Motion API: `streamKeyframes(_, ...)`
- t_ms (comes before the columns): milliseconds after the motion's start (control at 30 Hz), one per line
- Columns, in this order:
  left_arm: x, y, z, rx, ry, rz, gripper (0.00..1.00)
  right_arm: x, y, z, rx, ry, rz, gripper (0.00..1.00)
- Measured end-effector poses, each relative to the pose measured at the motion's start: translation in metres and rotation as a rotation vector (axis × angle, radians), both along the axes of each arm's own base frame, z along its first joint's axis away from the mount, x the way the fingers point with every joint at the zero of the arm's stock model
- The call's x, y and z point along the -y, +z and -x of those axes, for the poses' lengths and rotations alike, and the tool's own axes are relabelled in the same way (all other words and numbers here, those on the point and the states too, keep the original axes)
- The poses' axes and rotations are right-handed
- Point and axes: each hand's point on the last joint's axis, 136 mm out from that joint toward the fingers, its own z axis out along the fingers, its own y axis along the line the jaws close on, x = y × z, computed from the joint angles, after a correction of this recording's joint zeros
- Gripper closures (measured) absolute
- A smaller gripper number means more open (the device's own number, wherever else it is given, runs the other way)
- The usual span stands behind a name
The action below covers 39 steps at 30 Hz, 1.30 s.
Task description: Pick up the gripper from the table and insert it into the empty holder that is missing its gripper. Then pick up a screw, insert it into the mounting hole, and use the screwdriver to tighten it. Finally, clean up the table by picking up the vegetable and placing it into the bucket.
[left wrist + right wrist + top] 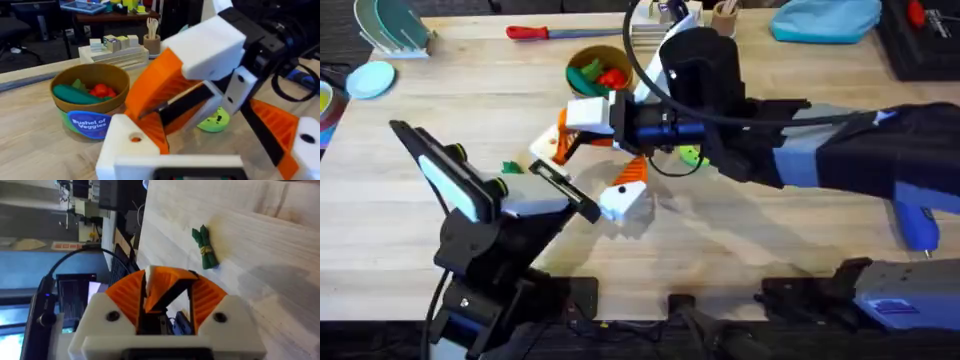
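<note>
The right fingers (162,297) pinch the orange gripper (167,280), the vegetable (205,247) lying apart beyond them.

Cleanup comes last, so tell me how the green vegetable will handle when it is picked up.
The vegetable is a thin bundle tied at its middle and lying flat on the table, so it is probably light and may offer little height to grip. Its long shape suggests it could pivot if pinched off-centre. It looks unlikely to roll far.

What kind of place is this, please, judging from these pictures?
Probably a robotics lab or workshop. A wooden table carries toy props, such as a "Bushel of Veggies" bucket and a red-handled file. Computer screens glow in the room behind, in the right wrist view.
</note>
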Motion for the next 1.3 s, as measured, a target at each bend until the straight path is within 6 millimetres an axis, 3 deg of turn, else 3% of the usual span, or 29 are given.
streamKeyframes(133,0.001,-0.002,0.001,-0.002,-0.007,-0.010,0.007,-0.002,0.002,0.008,-0.012,0.047,-0.016,0.386)
streamKeyframes(500,0.003,-0.006,0.002,-0.008,-0.016,-0.031,0.008,0.003,0.002,0.013,-0.027,0.110,-0.017,0.125)
streamKeyframes(600,0.006,-0.007,0.004,-0.011,-0.039,-0.034,0.008,0.009,-0.002,0.014,-0.037,0.144,-0.004,0.119)
streamKeyframes(767,0.009,0.008,0.008,0.037,-0.066,0.002,0.008,0.041,-0.020,-0.009,-0.033,0.143,0.035,0.113)
streamKeyframes(1067,0.026,0.008,0.024,0.035,-0.202,0.005,0.008,0.090,-0.021,-0.029,0.016,0.205,-0.004,0.108)
streamKeyframes(1300,0.028,0.008,0.027,0.034,-0.225,0.007,0.008,0.094,-0.015,-0.025,0.057,0.259,-0.039,0.109)
